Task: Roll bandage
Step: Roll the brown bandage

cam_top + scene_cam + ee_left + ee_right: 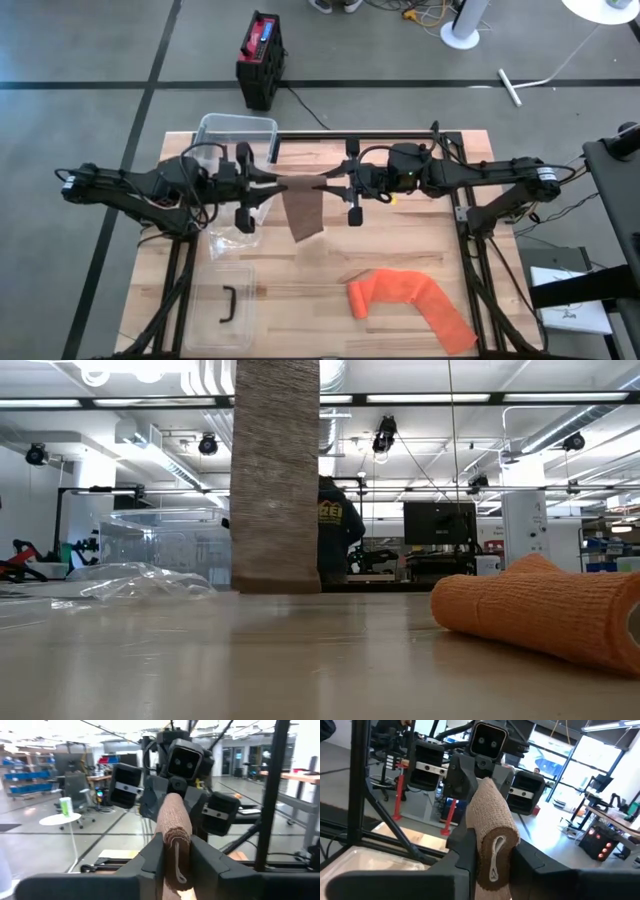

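A brown bandage (303, 205) is partly wound into a roll (173, 827) held level above the table's middle between my two grippers, which face each other. My left gripper (280, 183) is shut on the roll's left end and my right gripper (333, 184) is shut on its right end. The loose tail (275, 470) hangs straight down from the roll, and its lower edge (275, 586) hangs clear above the table top. An orange bandage (410, 305) lies unrolled near the front right. My left gripper pinches the roll's left end (176, 851) between its two fingers (150, 857), coming level from the table's left along the roll's axis. The roll is lifted clear and lies level. My right gripper pinches the roll's right end (495, 854) between its two fingers (465, 847), coming level from the table's right along the axis. The tail hangs below the roll.
A crumpled clear plastic bag (235, 228) lies below my left gripper. A clear box (237, 135) stands at the far left, and a clear lid with a black handle (226, 303) lies at the near left. The orange bandage (545, 610) fills the near right.
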You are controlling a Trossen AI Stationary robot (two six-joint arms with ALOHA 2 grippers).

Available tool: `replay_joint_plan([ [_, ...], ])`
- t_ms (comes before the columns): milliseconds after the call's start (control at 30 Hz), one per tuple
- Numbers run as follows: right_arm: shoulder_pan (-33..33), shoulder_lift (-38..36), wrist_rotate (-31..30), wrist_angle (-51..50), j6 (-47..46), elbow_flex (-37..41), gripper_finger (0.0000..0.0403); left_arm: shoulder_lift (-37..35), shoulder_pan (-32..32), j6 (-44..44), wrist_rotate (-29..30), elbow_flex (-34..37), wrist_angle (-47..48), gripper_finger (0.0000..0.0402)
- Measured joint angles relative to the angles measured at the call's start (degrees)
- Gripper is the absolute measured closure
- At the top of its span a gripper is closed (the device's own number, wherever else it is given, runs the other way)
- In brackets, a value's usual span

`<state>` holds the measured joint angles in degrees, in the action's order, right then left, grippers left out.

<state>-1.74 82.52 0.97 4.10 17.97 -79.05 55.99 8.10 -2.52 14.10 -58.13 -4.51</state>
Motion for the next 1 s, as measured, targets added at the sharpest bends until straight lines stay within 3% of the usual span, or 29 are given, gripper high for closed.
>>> replay_joint_plan([
  [500,0.01,0.24,1.12,1.20,1.99,0.13,0.0354,-3.43,0.00,-1.48,0.62,0.00,1.35,0.0138],
  [800,0.58,2.03,0.49,3.69,1.76,0.13,0.0355,1.83,0.00,-2.94,-0.89,0.02,-3.82,0.0079],
  [1000,0.66,2.03,0.36,5.74,1.53,0.13,0.0355,3.30,0.00,-1.04,-1.42,0.02,-3.56,0.0071],
])
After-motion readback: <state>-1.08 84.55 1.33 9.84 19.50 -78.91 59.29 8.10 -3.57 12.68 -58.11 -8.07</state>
